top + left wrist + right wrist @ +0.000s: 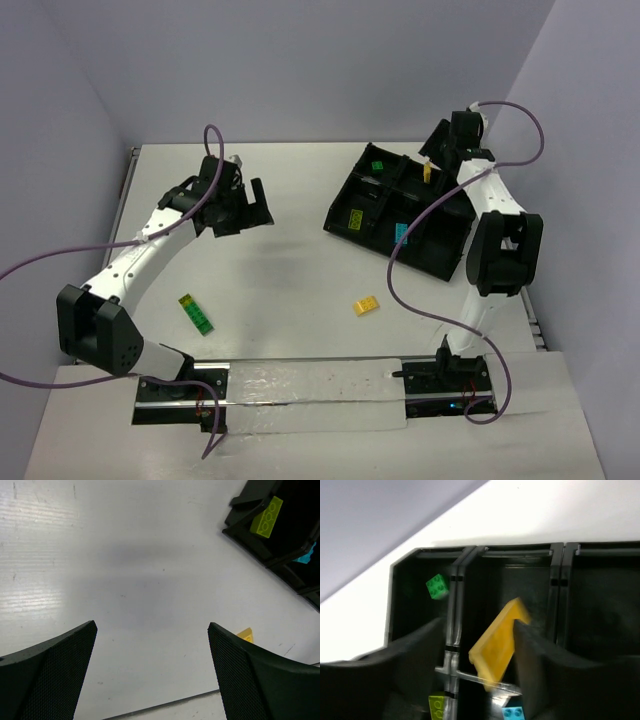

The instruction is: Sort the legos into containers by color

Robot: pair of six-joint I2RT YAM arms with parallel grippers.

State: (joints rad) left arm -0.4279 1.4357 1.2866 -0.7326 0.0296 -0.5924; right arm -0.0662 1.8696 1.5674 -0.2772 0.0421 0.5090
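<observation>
The black tray lies at the back right. It holds a green brick, a yellow-green brick and a cyan brick in separate compartments. My right gripper hovers over the tray's far side. In the right wrist view its jaws stand apart, and a blurred yellow brick leans tilted against the right finger only, over a middle compartment. The green brick lies in the far left compartment. My left gripper is open and empty above the table left of the tray.
A green and yellow-green stack lies on the table at the near left. A yellow brick lies near the middle front; it also shows beside my left gripper's right finger. Walls stand behind and to the right.
</observation>
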